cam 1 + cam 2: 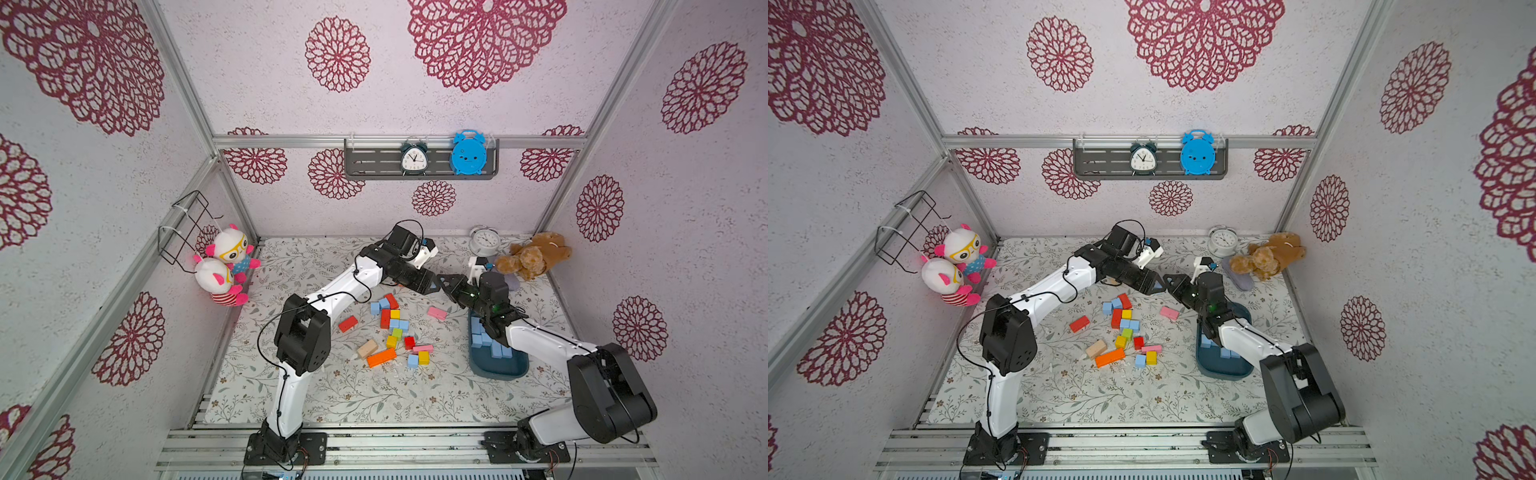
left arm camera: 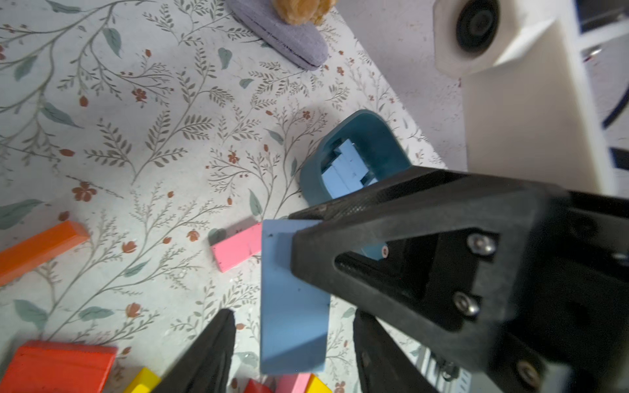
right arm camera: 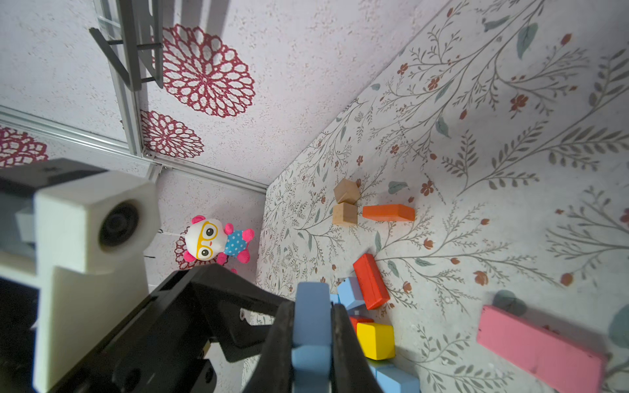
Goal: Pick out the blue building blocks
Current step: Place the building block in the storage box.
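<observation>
Nearest, toward the front right of the table: a dark teal tub, lined with sky-blue blocks and partly hidden under the right arm.

Left of the tub, mid-table: a loose heap of mixed blocks.
- At its near edge, an orange bar and a tan block.
- Also there, a yellow cube touching a blue one.
- Through the heap, loose blue cubes: a pair side by side in the middle, more at the far end beside a red brick.
- Off alone to the left, another red block.
- Between heap and tub, apart from both, a pink brick.

Above the table, just beyond the heap: both hands tip to tip in mid-air.
- Right hand clamped on a flat blue brick, pressed against its two broad faces.
- Left hand spread wide around the same brick, with a clear gap on either side and no contact.

Farther back on the right: a silver alarm clock and a brown plush bear, with a grey-violet pad under the bear's paw.

On the left wall: two plush dolls beside a black wire rack.

Farthest, on the back wall: a grey shelf with a dark alarm clock and a bright blue one.
</observation>
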